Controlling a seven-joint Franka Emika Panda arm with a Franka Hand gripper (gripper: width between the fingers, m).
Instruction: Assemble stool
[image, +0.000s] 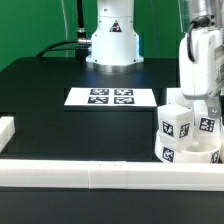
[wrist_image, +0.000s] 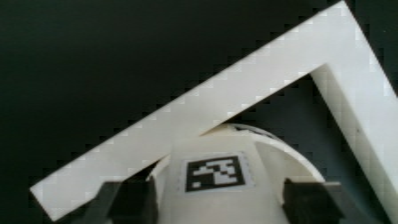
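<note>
The gripper (wrist_image: 217, 197) stands half closed on one tagged leg (wrist_image: 222, 170) of the stool (image: 188, 135), gripping it, with the white border rails (wrist_image: 214, 100) cornering just beyond and bare black surface (image: 50, 90) open past them.

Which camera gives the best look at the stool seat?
The exterior view: the round seat sits by the corner rails with legs standing on it. The wrist view catches only part of its rim behind the tagged white piece between the claw fingers.
</note>
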